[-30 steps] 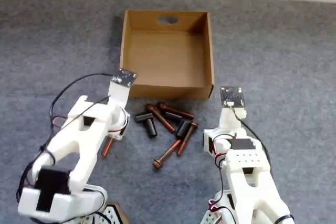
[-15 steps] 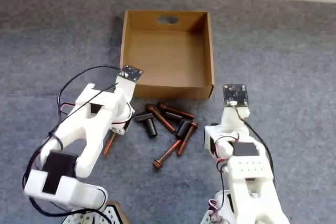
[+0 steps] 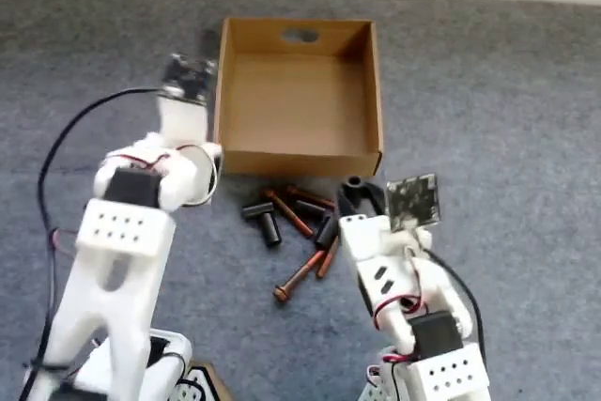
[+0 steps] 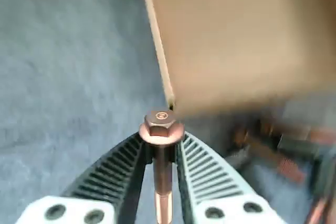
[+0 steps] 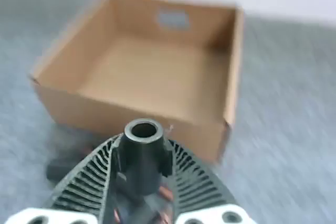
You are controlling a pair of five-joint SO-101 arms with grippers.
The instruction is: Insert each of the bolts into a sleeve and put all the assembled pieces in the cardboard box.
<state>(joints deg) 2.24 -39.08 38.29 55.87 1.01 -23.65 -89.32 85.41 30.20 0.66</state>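
At the outer left wall of the box (image 3: 300, 164), over the carpet (image 3: 526, 91): my left gripper (image 4: 161, 140) is closed narrow on a bolt (image 4: 161, 125), with the head past the fingertips and the shank between the jaws. My right gripper (image 5: 143, 149) clamps a black sleeve (image 5: 140, 163), its bore open at the tip, near the box's front wall. Held bolt and held sleeve are well apart. Loose bolts (image 3: 302, 272) and sleeves (image 3: 269, 226) lie piled on the carpet just before the box.
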